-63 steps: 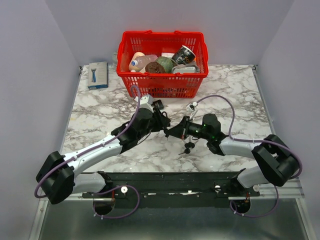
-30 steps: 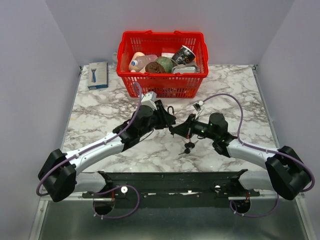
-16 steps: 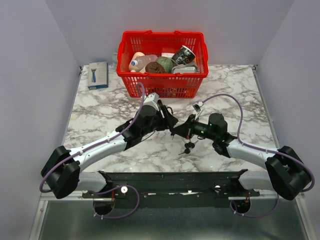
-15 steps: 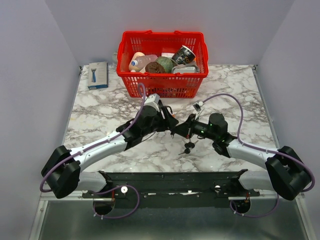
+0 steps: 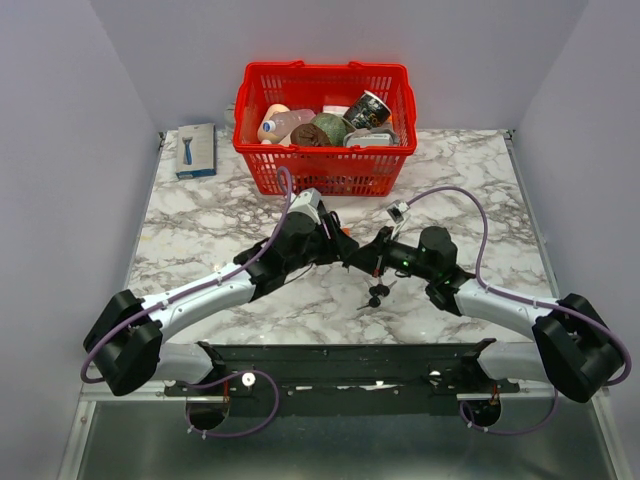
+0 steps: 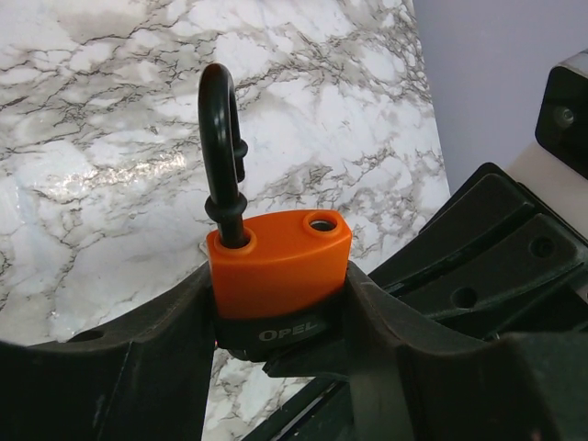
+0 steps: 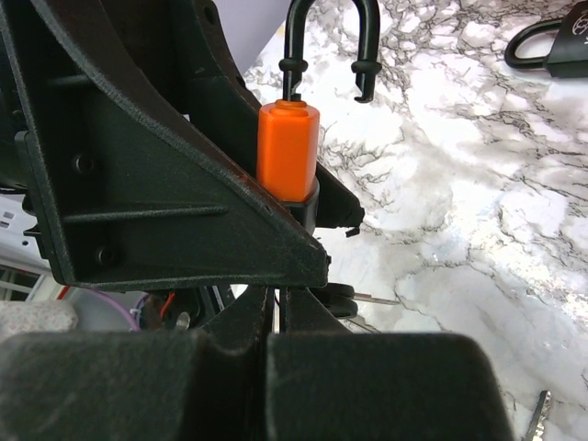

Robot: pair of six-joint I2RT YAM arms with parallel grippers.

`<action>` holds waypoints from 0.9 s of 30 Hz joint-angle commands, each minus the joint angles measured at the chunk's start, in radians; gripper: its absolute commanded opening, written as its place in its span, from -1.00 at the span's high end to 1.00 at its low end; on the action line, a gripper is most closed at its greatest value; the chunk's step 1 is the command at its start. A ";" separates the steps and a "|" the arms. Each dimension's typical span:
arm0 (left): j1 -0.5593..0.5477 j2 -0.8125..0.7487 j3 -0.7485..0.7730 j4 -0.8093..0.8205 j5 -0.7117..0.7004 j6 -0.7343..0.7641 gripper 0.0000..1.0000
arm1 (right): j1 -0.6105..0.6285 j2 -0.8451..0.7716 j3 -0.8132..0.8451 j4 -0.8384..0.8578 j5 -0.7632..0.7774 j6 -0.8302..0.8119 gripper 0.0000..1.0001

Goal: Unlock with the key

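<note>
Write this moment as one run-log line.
left gripper: gripping padlock | right gripper: shut on keys | shackle: open, one end free

The marble table (image 5: pixel 480 185) holds a red basket (image 5: pixel 325 172) at its far edge and a small box (image 5: pixel 196 150) in its far left corner.

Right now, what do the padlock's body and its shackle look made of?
Padlock body: apparently matte orange plastic, smooth, with a black lower part. Shackle: likely metal under a black coating, judging by its thin curved bar and soft sheen.
</note>
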 commanded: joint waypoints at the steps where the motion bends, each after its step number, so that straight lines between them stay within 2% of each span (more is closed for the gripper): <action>1: -0.010 0.022 -0.024 -0.057 -0.021 0.014 0.33 | 0.009 -0.028 0.031 0.100 0.017 -0.040 0.99; 3: -0.010 0.025 -0.024 -0.057 -0.029 0.027 0.65 | 0.009 -0.032 0.032 0.078 0.014 -0.049 0.99; 4: -0.010 0.027 -0.024 -0.060 -0.032 0.033 0.92 | 0.009 -0.038 0.038 0.065 0.014 -0.054 0.99; 5: -0.008 0.027 -0.022 -0.064 -0.041 0.050 1.00 | 0.009 -0.042 0.041 0.026 0.014 -0.059 0.99; 8: 0.004 0.016 -0.029 -0.080 -0.041 0.079 1.00 | 0.009 -0.061 0.055 -0.047 0.009 -0.076 0.88; 9: 0.008 0.011 -0.032 -0.080 -0.031 0.087 1.00 | 0.009 -0.067 0.057 -0.063 0.010 -0.074 0.62; 11: 0.027 -0.004 -0.039 -0.074 -0.003 0.100 1.00 | 0.008 -0.081 0.057 -0.100 0.004 -0.076 0.29; 12: 0.041 -0.010 -0.042 -0.072 0.023 0.116 1.00 | 0.008 -0.088 0.052 -0.106 -0.002 -0.076 0.01; 15: 0.070 -0.042 -0.048 -0.086 0.084 0.158 1.00 | 0.006 -0.117 0.043 -0.136 -0.029 -0.082 -0.37; 18: 0.106 -0.119 -0.088 -0.120 0.126 0.185 1.00 | 0.006 -0.163 0.043 -0.215 -0.069 -0.118 -0.48; 21: 0.154 -0.222 -0.147 -0.072 0.267 0.225 1.00 | 0.008 -0.203 0.052 -0.288 -0.075 -0.129 -0.55; 23: 0.174 -0.274 -0.132 -0.083 0.397 0.304 1.00 | 0.005 -0.226 0.104 -0.355 -0.080 -0.135 -0.56; 25: 0.177 -0.289 -0.092 -0.165 0.474 0.381 1.00 | 0.005 -0.228 0.148 -0.385 -0.097 -0.148 -0.57; 27: 0.179 -0.296 -0.049 -0.196 0.630 0.510 1.00 | 0.005 -0.222 0.218 -0.414 -0.152 -0.160 -0.58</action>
